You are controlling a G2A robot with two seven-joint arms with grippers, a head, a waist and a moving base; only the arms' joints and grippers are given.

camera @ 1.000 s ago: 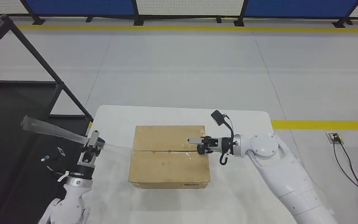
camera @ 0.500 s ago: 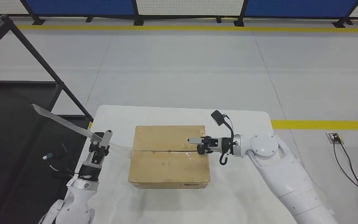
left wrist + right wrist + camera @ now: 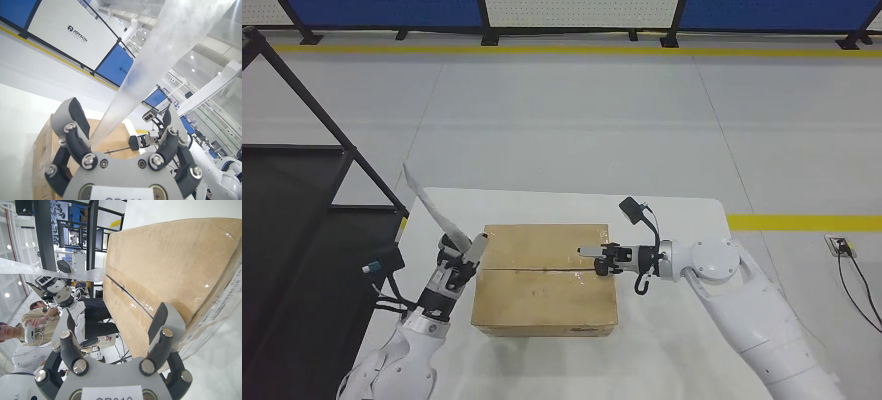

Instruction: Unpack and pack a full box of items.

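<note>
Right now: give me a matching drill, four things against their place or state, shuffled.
1 cardboard box
2 tape strip
3 left gripper
4 right gripper

A open, by the box's left end
B over the right end of the box top
C closed, on the white table
D translucent, rising from the left gripper

Pairs: 1-C, 2-D, 3-A, 4-B

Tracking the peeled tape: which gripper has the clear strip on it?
The left gripper, left of the box; the tape strip clings to it. The right gripper has none.

Matt cardboard box [image 3: 545, 290], translucent tape strip [image 3: 430, 206]
</note>
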